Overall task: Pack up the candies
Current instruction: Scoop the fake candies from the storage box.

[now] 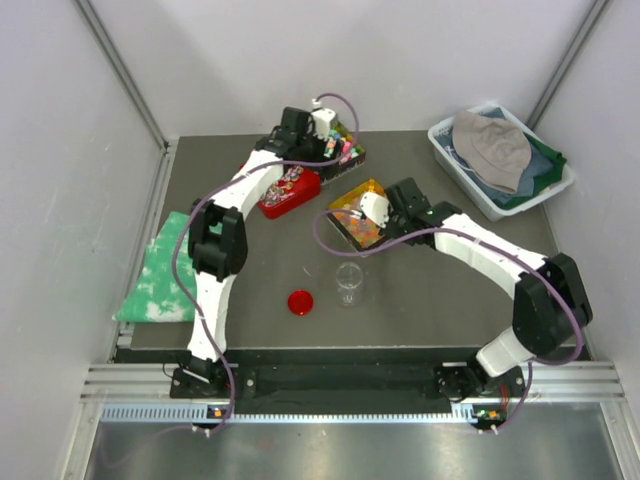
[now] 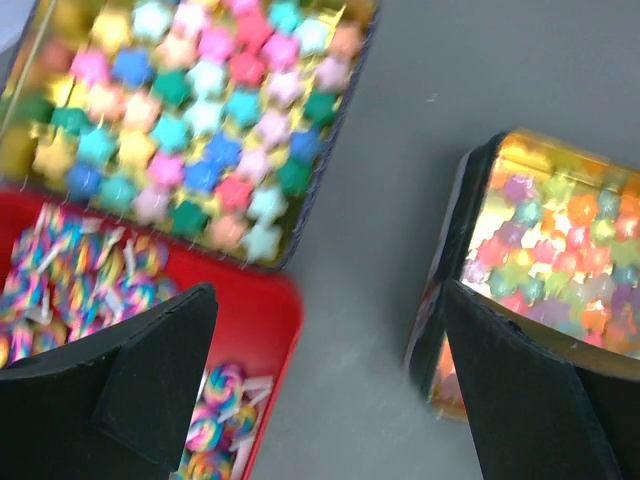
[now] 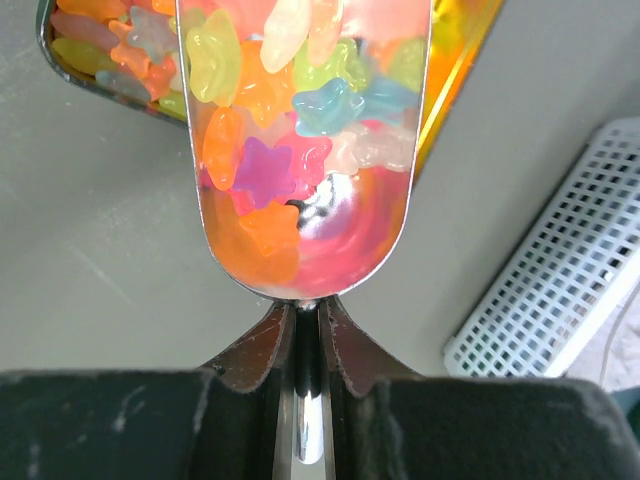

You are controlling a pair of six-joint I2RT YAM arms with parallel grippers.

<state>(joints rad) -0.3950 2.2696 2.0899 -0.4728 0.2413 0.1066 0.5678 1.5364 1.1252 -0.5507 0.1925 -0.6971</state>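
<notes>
The candies (image 3: 270, 100), glossy jelly stars in orange, pink, yellow and green, fill a metal scoop (image 3: 300, 240). My right gripper (image 3: 307, 312) is shut on the scoop's handle. It holds the scoop over the near end of the gold tin (image 1: 352, 200), which holds more of the candies (image 2: 560, 250). In the top view the right gripper (image 1: 380, 212) sits at that tin. My left gripper (image 2: 328, 300) stands wide open with nothing in it, above bare table between the red tin and the gold tin; in the top view the left gripper (image 1: 325, 125) is at the back.
A dark tin (image 2: 200, 120) of matte pastel stars and a red tin (image 2: 250, 320) of striped wrapped sweets lie under the left arm. A clear cup (image 1: 349, 284) and red lid (image 1: 300, 302) stand in front. A bin of cloths (image 1: 500, 160) is back right, a green cloth (image 1: 165, 270) left.
</notes>
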